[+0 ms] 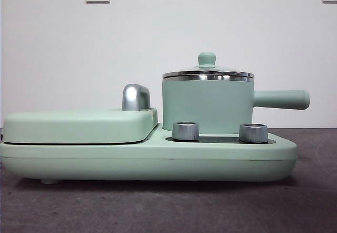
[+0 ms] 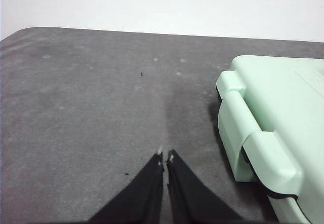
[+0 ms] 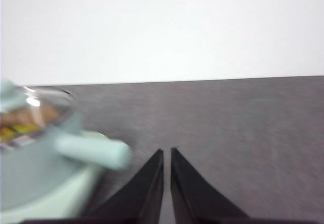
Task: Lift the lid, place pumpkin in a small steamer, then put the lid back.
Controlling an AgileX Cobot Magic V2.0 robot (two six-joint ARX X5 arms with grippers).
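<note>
The small steamer (image 1: 208,109) stands on the right half of a wide mint-green base, its long handle (image 1: 281,99) pointing right. The glass lid (image 1: 208,75) sits on its rim, knob (image 1: 207,59) upward. The pumpkin is out of view. In the right wrist view the steamer (image 3: 35,178) and lid (image 3: 38,107) are blurred, with a yellow-brown smear behind the glass that I cannot identify. My right gripper (image 3: 167,152) hangs shut over the mat beside the steamer's handle (image 3: 93,150). My left gripper (image 2: 165,157) is shut over bare mat next to the base. Neither arm shows in the front view.
The appliance base (image 1: 147,156) fills the table's middle, with two silver knobs (image 1: 185,130) (image 1: 253,133) at its front. A flat mint-green cover (image 1: 79,126) with a chrome handle (image 1: 136,97) lies on its left half; its corner (image 2: 273,122) is close to my left gripper. Grey mat (image 2: 91,107) surrounds it.
</note>
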